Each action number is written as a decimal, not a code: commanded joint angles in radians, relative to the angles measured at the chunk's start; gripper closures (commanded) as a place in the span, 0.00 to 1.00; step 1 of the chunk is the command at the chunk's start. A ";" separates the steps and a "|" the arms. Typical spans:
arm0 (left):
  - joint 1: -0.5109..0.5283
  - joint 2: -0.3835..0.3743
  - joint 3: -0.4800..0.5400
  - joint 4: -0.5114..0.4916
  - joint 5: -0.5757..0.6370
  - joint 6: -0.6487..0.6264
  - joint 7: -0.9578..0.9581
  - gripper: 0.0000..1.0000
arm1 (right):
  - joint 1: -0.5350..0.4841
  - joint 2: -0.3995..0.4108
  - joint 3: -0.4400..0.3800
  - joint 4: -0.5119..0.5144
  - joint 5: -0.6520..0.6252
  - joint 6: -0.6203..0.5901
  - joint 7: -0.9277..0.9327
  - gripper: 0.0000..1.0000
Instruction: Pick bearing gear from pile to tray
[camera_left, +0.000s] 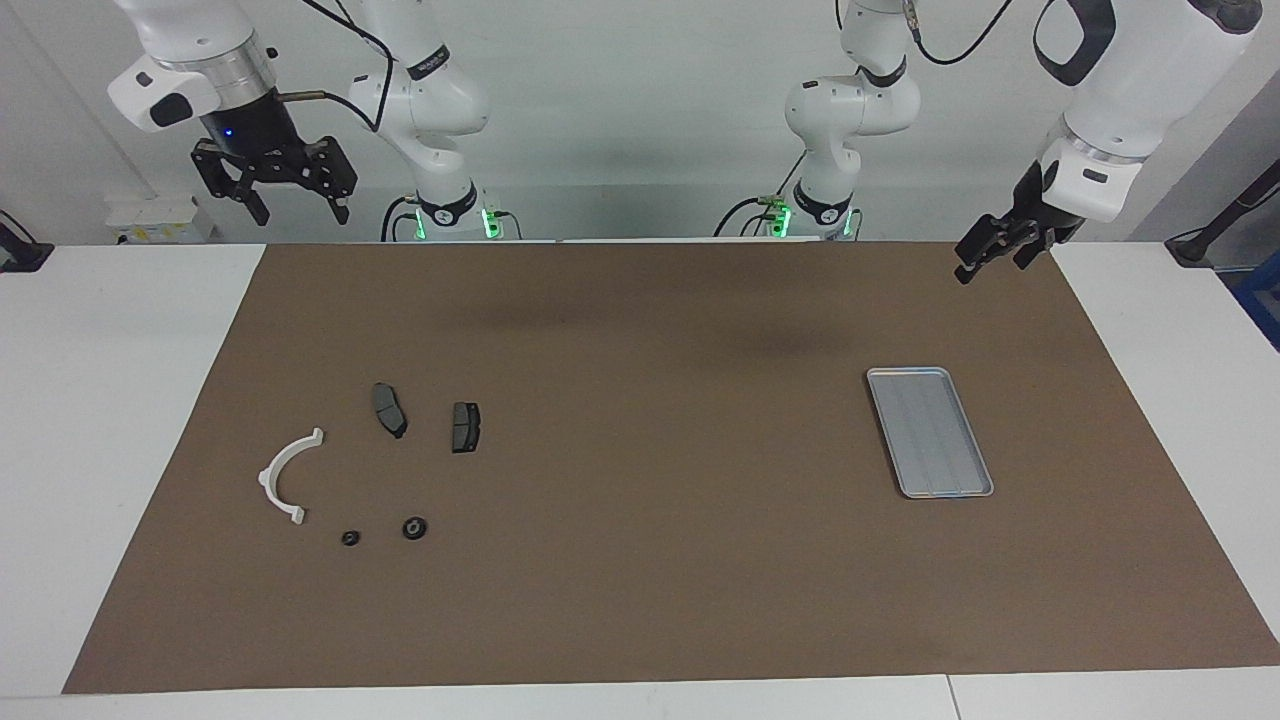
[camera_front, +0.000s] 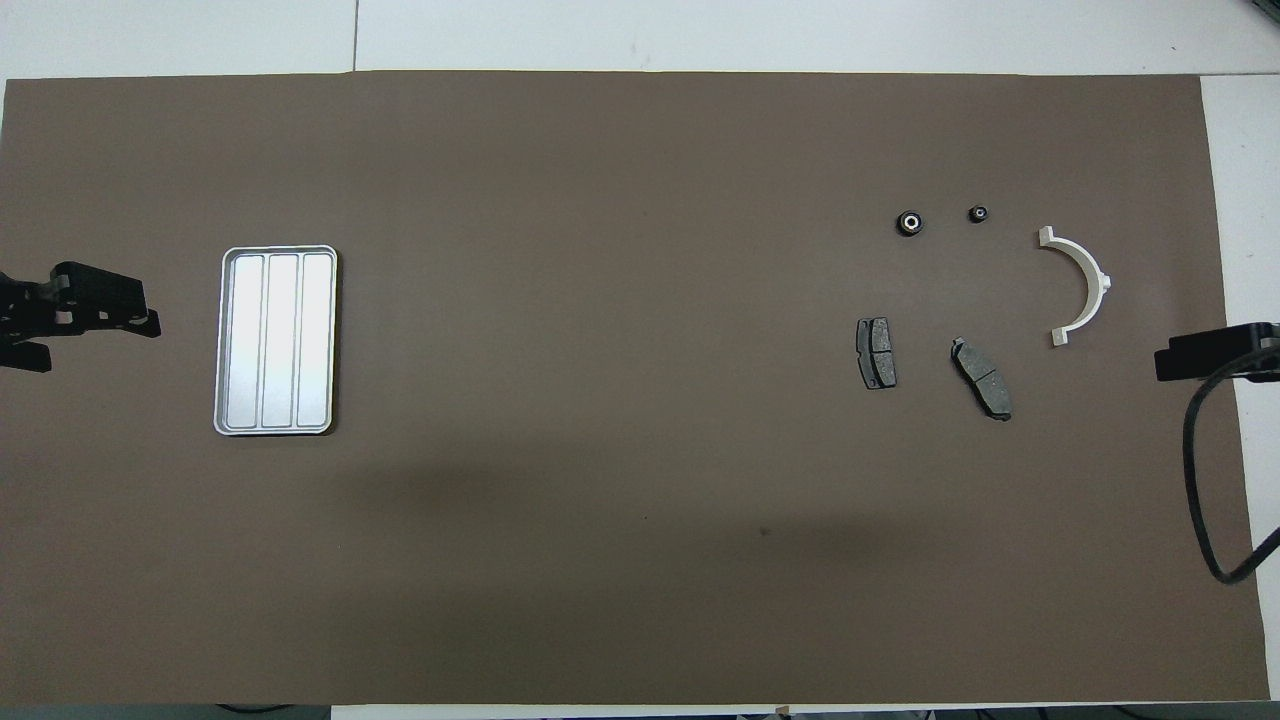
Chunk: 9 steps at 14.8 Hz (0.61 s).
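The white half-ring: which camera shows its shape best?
The overhead view: it looks almost straight down on the white half-ring, so its full arc and both squared ends show plainly. The facing view shows the same half-ring from a slant, its curve flattened, beside two small black round pieces.
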 joint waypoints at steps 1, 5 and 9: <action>0.006 -0.017 -0.006 -0.005 0.005 -0.013 0.003 0.00 | -0.014 -0.013 0.005 -0.016 0.013 0.009 -0.004 0.00; 0.006 -0.017 -0.006 -0.005 0.005 -0.015 0.003 0.00 | -0.011 -0.013 0.003 -0.024 0.012 0.023 -0.003 0.00; 0.006 -0.017 -0.006 -0.005 0.005 -0.015 0.003 0.00 | -0.011 -0.009 0.003 -0.067 0.010 0.108 -0.001 0.00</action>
